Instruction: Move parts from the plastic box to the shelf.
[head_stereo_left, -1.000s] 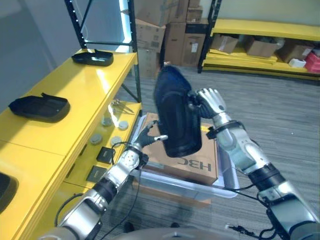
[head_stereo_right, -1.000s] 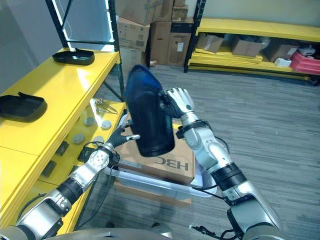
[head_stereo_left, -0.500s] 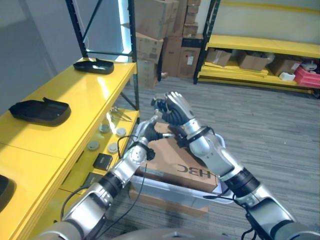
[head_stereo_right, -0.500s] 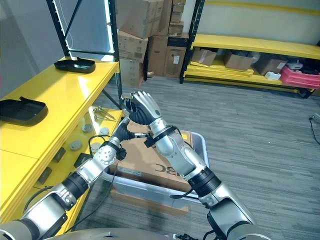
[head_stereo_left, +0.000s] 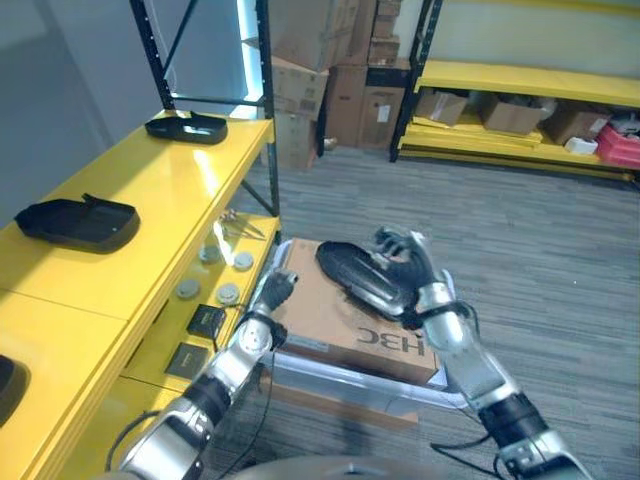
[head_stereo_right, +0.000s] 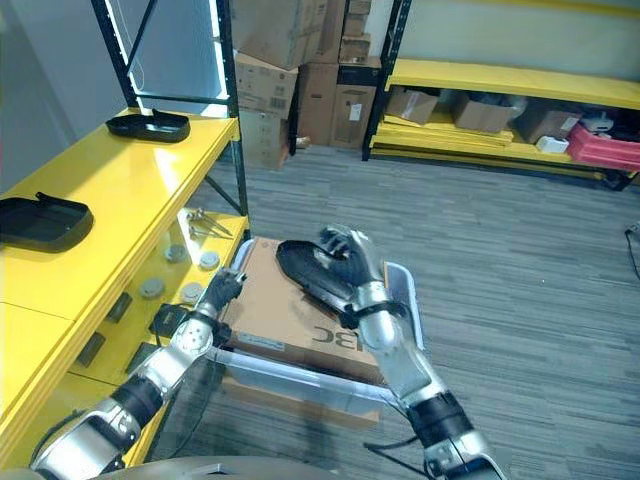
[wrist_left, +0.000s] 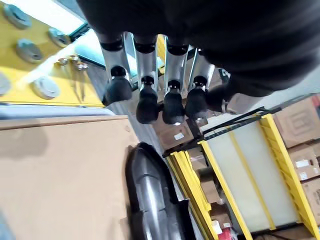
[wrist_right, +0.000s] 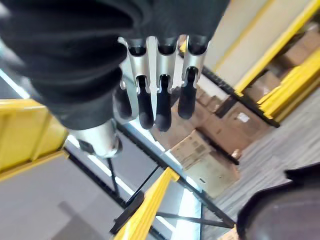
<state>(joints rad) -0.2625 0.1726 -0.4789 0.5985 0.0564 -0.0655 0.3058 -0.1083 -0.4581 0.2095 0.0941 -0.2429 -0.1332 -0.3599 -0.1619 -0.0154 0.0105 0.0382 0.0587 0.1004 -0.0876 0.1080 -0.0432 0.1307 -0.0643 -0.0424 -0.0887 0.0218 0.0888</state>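
Resting on the cardboard box (head_stereo_left: 330, 320) inside the plastic box (head_stereo_right: 405, 300) is the black moulded part (head_stereo_left: 362, 277), my right hand (head_stereo_left: 415, 270) spread loosely against its 3 o'clock side. My left hand (head_stereo_left: 275, 290) sits relaxed at the cardboard's 9 o'clock edge, holding nothing. Three more black parts (head_stereo_left: 78, 218) sit on the yellow shelf (head_stereo_left: 160, 190).

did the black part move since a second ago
Yes. The black part was held upright, high above the cardboard box; it has come down and now lies flat on top of that box, with the right hand against it.
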